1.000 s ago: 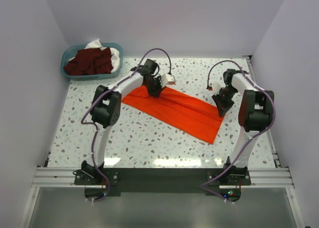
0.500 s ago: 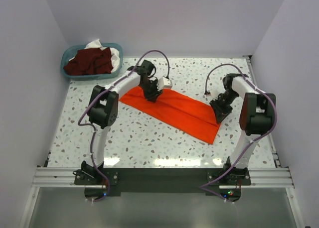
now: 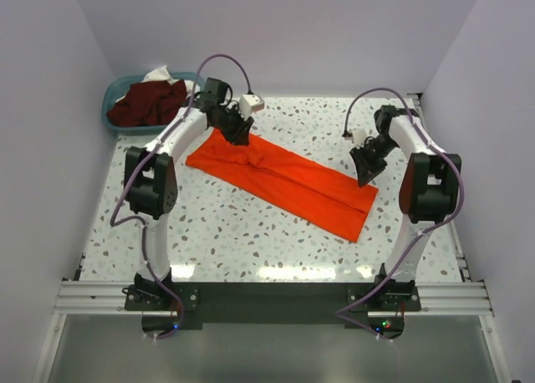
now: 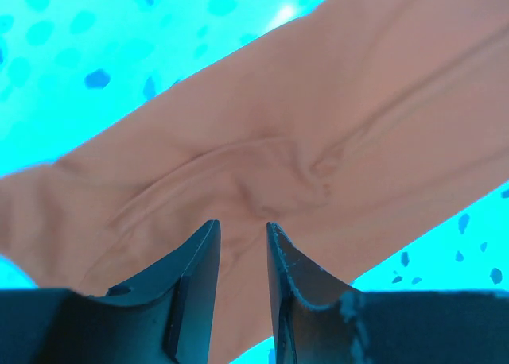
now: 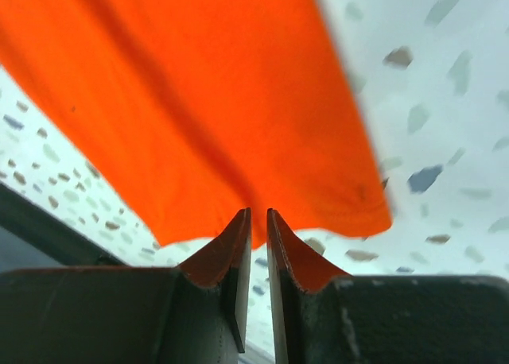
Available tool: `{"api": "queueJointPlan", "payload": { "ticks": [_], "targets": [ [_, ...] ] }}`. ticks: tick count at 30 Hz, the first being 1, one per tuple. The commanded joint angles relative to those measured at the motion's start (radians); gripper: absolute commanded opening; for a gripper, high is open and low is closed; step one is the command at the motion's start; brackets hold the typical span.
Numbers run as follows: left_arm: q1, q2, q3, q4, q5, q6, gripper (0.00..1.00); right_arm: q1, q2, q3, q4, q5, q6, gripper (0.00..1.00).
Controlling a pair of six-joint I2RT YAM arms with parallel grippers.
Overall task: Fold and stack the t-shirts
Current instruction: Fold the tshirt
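A bright orange-red t-shirt (image 3: 284, 182), folded into a long strip, lies flat and slantwise across the table. My left gripper (image 3: 236, 134) hovers over its far left end. In the left wrist view the jaws (image 4: 241, 225) stand a little apart with nothing between them, above a pucker in the cloth (image 4: 318, 102). My right gripper (image 3: 364, 172) is just off the strip's right end. Its jaws (image 5: 258, 211) show a narrow gap with bare table behind, and the shirt's hem (image 5: 199, 86) lies just beyond the tips. Dark maroon shirts (image 3: 150, 103) and white cloth (image 3: 163, 72) sit in the basket.
The teal plastic basket (image 3: 107, 111) stands at the table's far left corner against the wall. White walls close in the left, back and right sides. The speckled tabletop (image 3: 251, 241) shows in front of the shirt, with the arm bases at the near edge.
The left gripper moved up and left, and the shirt's left end was drawn out that way, leaving the strip longer. The right gripper moved up off the shirt's right corner.
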Motion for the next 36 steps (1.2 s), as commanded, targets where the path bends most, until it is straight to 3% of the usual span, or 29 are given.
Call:
{"api": "queueJointPlan", "payload": {
  "ticks": [1,8,18,21,22,25,27,28,31,36],
  "targets": [
    [0.041,0.012,-0.009,0.024,-0.105,-0.167,0.34,0.023,0.072,0.066,0.077,0.022,0.053,0.17],
    [0.042,0.073,-0.086,-0.016,-0.281,-0.308,0.35,0.098,0.134,0.051,0.110,0.141,0.024,0.12],
    [0.038,0.239,-0.029,-0.023,-0.347,-0.264,0.33,0.205,-0.004,-0.266,0.148,0.174,-0.042,0.10],
    [0.016,0.416,0.161,-0.080,-0.352,-0.203,0.33,0.259,-0.073,-0.348,0.140,0.148,-0.039,0.11],
    [0.007,0.461,0.303,-0.100,-0.346,-0.163,0.34,0.276,-0.087,-0.363,0.136,0.126,-0.036,0.12],
    [-0.011,0.582,0.545,-0.125,-0.340,-0.097,0.35,0.365,-0.141,-0.400,0.123,0.051,-0.018,0.15],
    [-0.018,0.546,0.512,-0.007,-0.323,-0.074,0.40,0.460,-0.158,-0.382,0.116,-0.007,0.023,0.17],
    [-0.016,0.512,0.467,0.135,-0.315,-0.078,0.42,0.489,-0.158,-0.365,0.110,-0.033,0.042,0.18],
    [-0.007,0.368,0.321,0.301,-0.253,-0.101,0.47,0.520,-0.168,-0.281,0.070,-0.144,0.095,0.18],
    [0.027,0.156,0.221,0.464,-0.156,-0.207,0.53,0.520,-0.205,-0.227,0.053,-0.068,0.034,0.17]
  ]
}}
